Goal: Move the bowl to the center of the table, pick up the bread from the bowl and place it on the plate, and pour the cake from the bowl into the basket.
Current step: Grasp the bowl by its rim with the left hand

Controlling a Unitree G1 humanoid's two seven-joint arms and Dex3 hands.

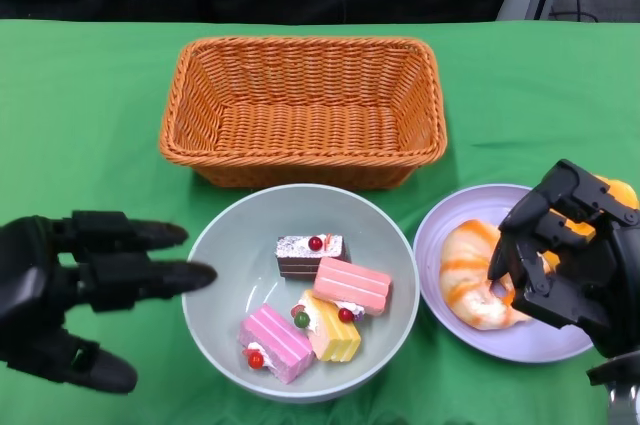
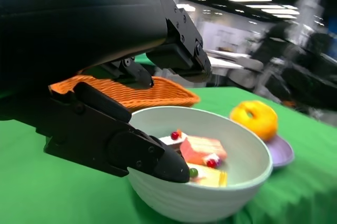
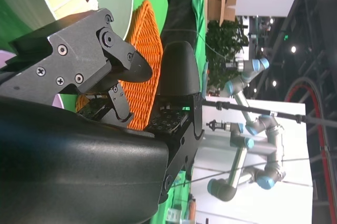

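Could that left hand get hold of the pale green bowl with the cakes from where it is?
Probably yes. The left hand is open right beside the round pale green bowl, fingers pointing at its rim, and only bare green tablecloth lies between them. The left wrist view shows its fingers already about the rim.

Left robot hand with fingers spread beside bowl of cakes, bread on plate (background blurred)

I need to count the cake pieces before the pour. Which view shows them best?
The head view: looking straight down into the bowl, it shows all four cake pieces separately. The left wrist view catches them side-on over the rim, partly hidden by a robot hand finger. The right wrist view shows only a sliver.
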